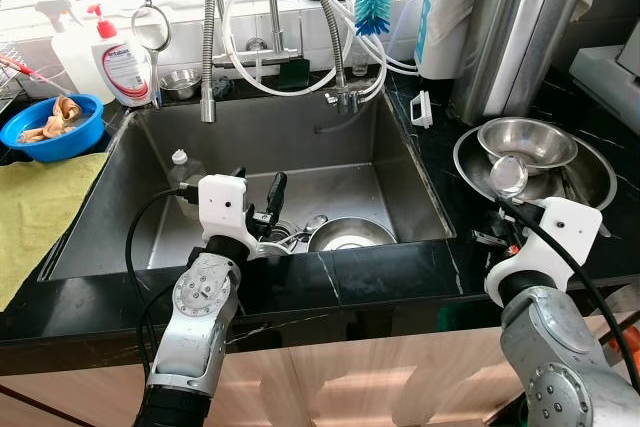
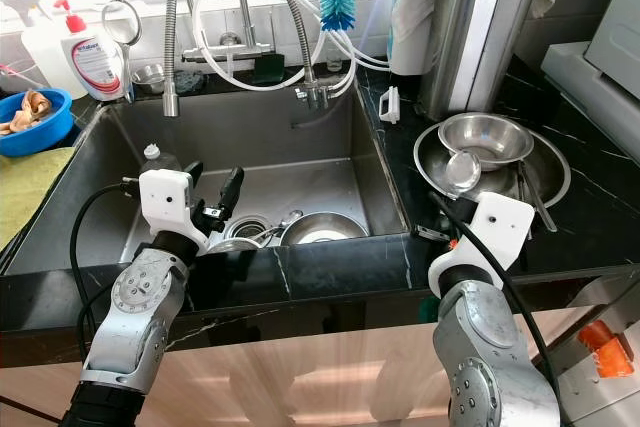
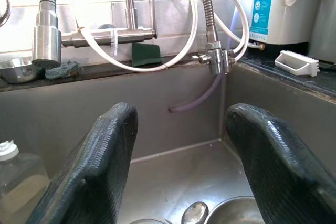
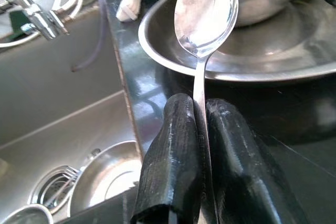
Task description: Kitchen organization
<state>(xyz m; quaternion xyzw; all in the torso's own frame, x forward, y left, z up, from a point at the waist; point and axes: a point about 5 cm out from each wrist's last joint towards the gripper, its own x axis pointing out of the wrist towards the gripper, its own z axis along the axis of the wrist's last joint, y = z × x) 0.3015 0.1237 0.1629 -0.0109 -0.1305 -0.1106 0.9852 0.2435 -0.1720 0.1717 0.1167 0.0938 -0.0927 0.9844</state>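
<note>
Right tool pinches a steel spoon by its handle over the worktop; left tool waits open above the sink.

The right tool has its two black fingers closed on the thin handle of a polished stainless-steel spoon, whose bowl stands up in front of the wide shallow steel dish that carries a smaller steel bowl on the black marble worktop. I judge the spoon light, stiff and slippery; the grip sits low on the narrow handle, so the spoon could swivel between the fingers, and a hold nearer the neck would steady it. The left tool hangs with fingers spread wide and empty over the stainless sink, where a round steel bowl lies beside the drain.
</note>
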